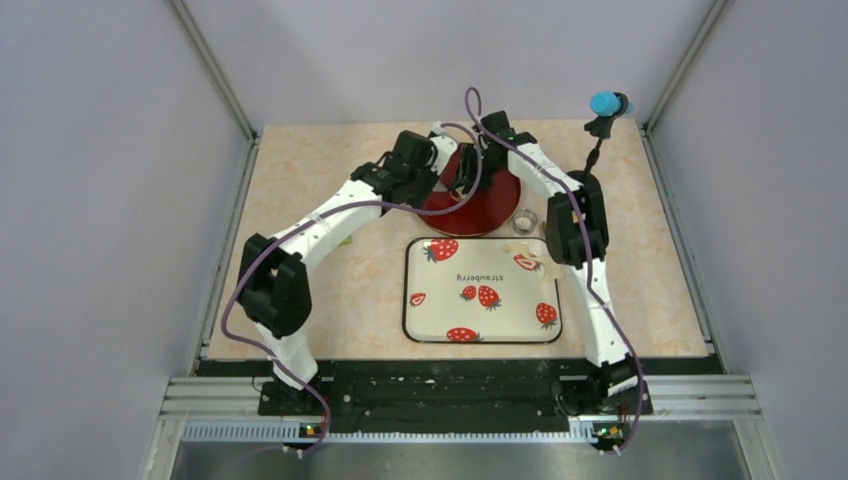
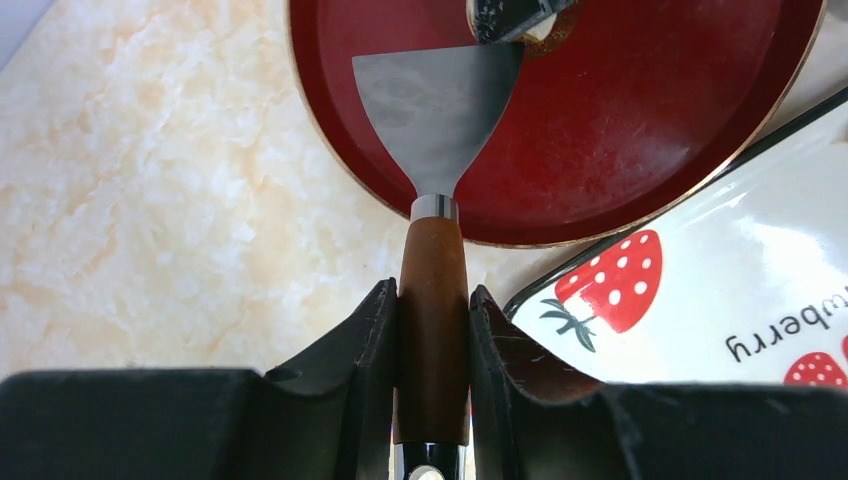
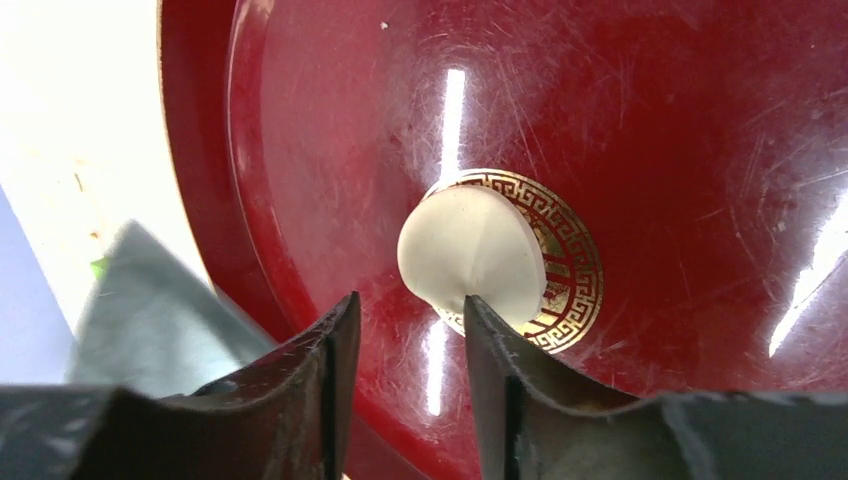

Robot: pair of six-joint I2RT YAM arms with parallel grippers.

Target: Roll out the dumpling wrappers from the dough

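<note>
**Operator:** Report task progress.

**Technician:** One piece of unrolled dough lies at the centre of the red plate (image 1: 480, 215), over its gold emblem; it is thick and small, so this piece is judged unfinished. No finished wrapper can be made out on the plate; whether more wrappers are due cannot be told.

**Operator:** Gripper states?

**Technician:** The left gripper (image 2: 432, 290) is clamped on the wooden handle of a scraper (image 2: 435, 100); the blade is held above the plate, short of the centre. The right gripper (image 3: 410, 300) stands slightly spread above the plate; nothing sits between its fingers; the dough's edge meets one fingertip. Flattening is judged the next step.

**Operator:** Item count?

**Technician:** One piece of dough; one scraper; one plate; one strawberry tray (image 1: 440, 320), just nearside of the plate on the tabletop (image 1: 300, 170); one small glass cup beside the plate's rim; one pale piece (image 1: 528, 262) on the tray, too small to identify.
</note>
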